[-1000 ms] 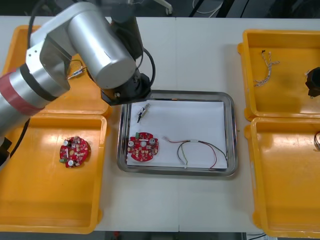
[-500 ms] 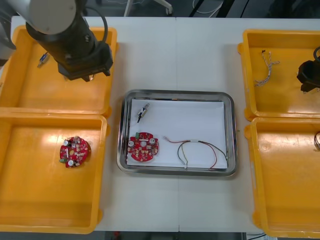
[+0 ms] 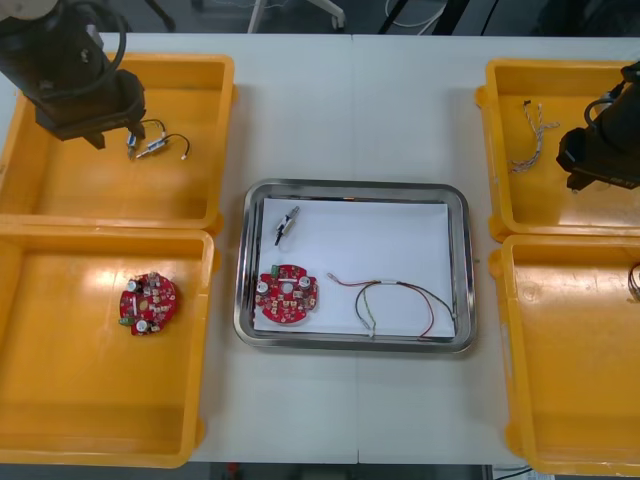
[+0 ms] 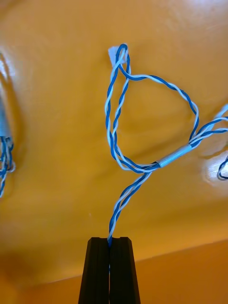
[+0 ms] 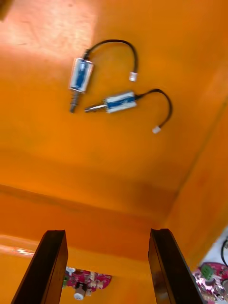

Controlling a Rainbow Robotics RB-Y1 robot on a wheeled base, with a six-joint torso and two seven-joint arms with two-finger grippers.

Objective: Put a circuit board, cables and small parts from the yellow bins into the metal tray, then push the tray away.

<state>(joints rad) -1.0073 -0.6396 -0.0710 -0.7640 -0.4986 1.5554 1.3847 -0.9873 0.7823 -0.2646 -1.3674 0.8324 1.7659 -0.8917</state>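
- Pinching the twisted blue and white cable (image 4: 175, 155) is the step in hand, as I judge it. My right claw (image 4: 110, 240) is clamped on the cable's thin tail, and the loop spreads out ahead of the fingertips over the far right yellow bin (image 3: 545, 205). I cannot tell whether the loop rests on the bin floor or hangs clear.
- The metal tray (image 3: 461, 262) sits well away from that claw, towards mid-table. It holds a round red circuit board (image 3: 287, 296), a small metal part (image 3: 287, 224) and a red and yellow cable (image 3: 395, 298).
- The next move, I reckon, is to lift until the loop clears the bin wall, carry it over the tray's bare white patch, then let go. The tail is thin and could slip, and a neighbouring cable (image 4: 4, 156) beside the claw might snag.
- My left claw (image 5: 107, 232) is spread wide, holding nothing, over the far left yellow bin (image 3: 100, 190). Two small metal parts with black leads (image 5: 118, 101) lie ahead of its fingertips.
- The light table (image 3: 350, 110) is plain and matte, with a seam down its middle. The room beyond its far edge is dark, and I make out little there.
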